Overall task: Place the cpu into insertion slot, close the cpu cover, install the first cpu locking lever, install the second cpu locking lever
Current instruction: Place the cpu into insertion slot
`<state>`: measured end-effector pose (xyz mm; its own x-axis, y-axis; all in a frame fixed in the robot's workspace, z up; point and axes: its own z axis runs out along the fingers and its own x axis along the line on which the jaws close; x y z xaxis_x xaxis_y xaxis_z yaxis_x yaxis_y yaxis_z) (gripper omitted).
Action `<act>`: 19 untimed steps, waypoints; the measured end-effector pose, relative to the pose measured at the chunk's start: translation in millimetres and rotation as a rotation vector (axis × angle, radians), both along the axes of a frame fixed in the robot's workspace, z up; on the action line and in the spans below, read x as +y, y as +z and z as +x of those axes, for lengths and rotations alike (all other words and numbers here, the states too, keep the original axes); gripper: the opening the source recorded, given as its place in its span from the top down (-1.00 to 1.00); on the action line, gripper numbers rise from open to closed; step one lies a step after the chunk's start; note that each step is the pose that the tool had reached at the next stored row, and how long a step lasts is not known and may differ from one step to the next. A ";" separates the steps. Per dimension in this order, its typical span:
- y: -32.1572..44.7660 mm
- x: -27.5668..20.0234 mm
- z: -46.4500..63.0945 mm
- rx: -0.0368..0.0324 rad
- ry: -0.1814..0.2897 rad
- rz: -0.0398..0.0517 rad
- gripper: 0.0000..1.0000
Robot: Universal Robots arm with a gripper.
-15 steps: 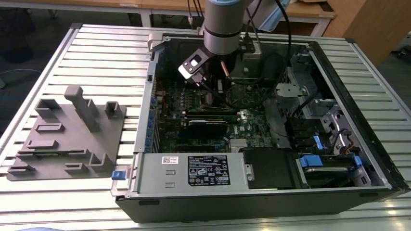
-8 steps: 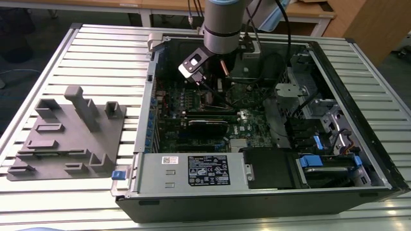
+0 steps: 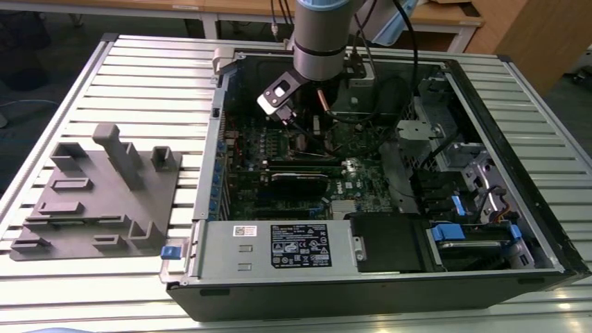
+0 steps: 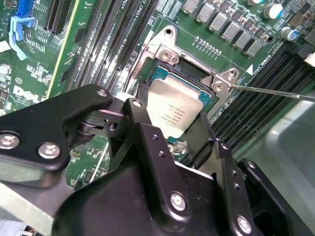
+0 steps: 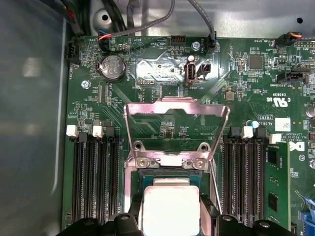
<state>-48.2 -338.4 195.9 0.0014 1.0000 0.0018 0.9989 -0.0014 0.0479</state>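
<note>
With the fingers pinching the cpu by opposite edges just over the insertion slot, and the cpu cover standing open beyond it, the chip should stay level, square to the slot's rim, and descend straight without sideways drag.

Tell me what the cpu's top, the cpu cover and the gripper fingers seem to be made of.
The cpu: silver-grey metal top, matte, with a soft even sheen. The cpu cover: thin bright sheet metal, likely steel, with glare along its bent edges. The gripper fingers: matte black, plastic or coated metal; the look leaves it open.
</note>
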 end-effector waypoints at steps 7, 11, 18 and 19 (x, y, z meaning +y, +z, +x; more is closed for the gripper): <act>-1.2 0.0 0.1 -0.0001 -0.008 0.0002 -0.08; -2.2 -0.1 0.1 0.0003 -0.010 -0.0005 -0.08; -3.0 0.0 0.1 0.0000 -0.011 -0.0001 -0.08; -3.0 0.0 0.1 0.0000 -0.011 -0.0001 -0.08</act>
<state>-48.1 -338.4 192.9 0.0121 0.9999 0.0018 0.9988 -0.0121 0.0479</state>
